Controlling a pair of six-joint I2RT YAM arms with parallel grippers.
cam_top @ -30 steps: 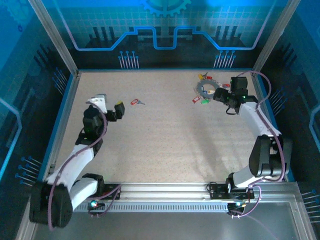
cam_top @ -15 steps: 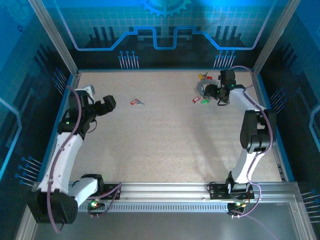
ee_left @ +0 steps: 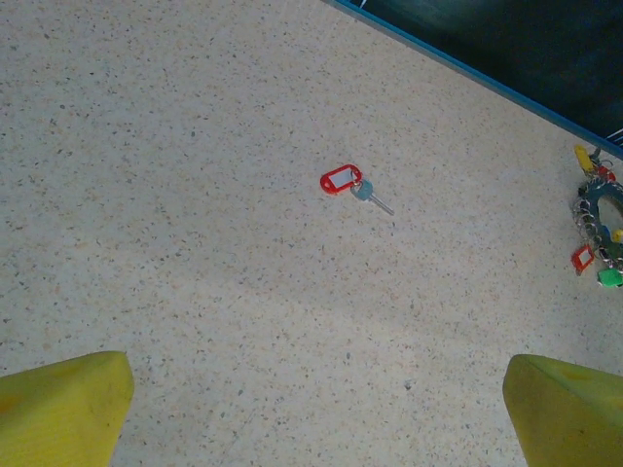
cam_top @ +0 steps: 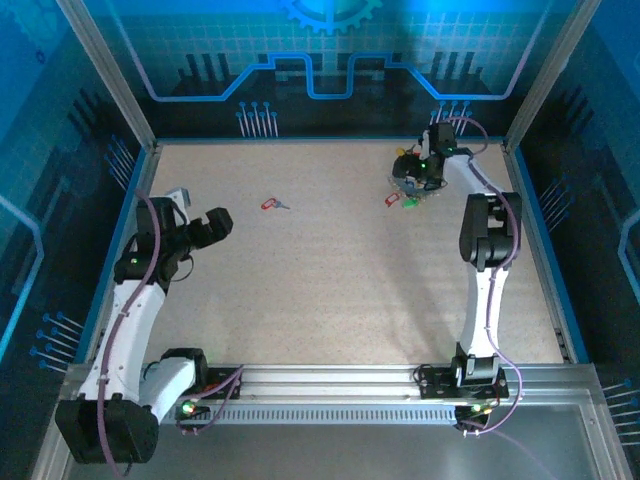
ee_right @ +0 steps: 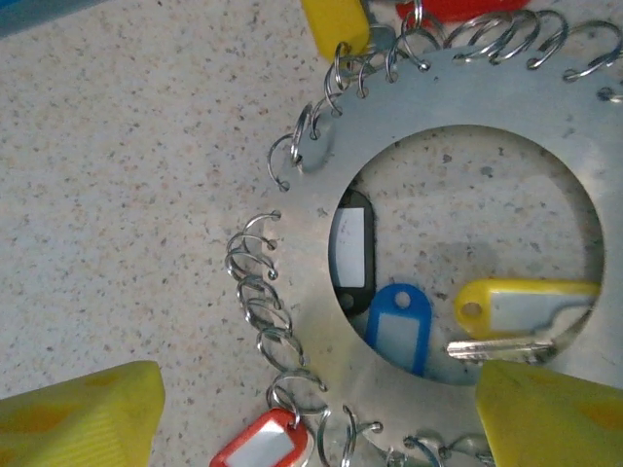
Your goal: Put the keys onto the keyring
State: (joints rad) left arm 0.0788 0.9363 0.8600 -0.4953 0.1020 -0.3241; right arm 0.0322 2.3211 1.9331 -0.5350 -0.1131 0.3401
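The keyring [ee_right: 331,185] is a flat grey metal ring with small wire loops round its rim, lying at the table's back right [cam_top: 408,180]. My right gripper [ee_right: 316,418] hovers open right over it, a yellow fingertip on either side of its near rim, and it shows in the top view [cam_top: 422,168]. Black [ee_right: 352,251], blue [ee_right: 399,326] and yellow [ee_right: 526,304] tags lie in the ring's hole, and a red tag [ee_right: 263,443] hangs on a loop. One loose key with a red tag [ee_left: 341,180] lies mid-table [cam_top: 273,204]. My left gripper [cam_top: 215,222] is open over bare table [ee_left: 311,413], well short of that key.
The blue back edge of the table [cam_top: 330,140] runs just behind the keyring, and the right wall [cam_top: 530,200] is close by. Red [cam_top: 393,199] and green [cam_top: 410,203] tags stick out in front of the ring. A metal rail [cam_top: 330,380] crosses the near edge.
My right gripper has swung back and left from beside the keyring to right above it. My left gripper has drawn back a little to the left, away from the loose key.
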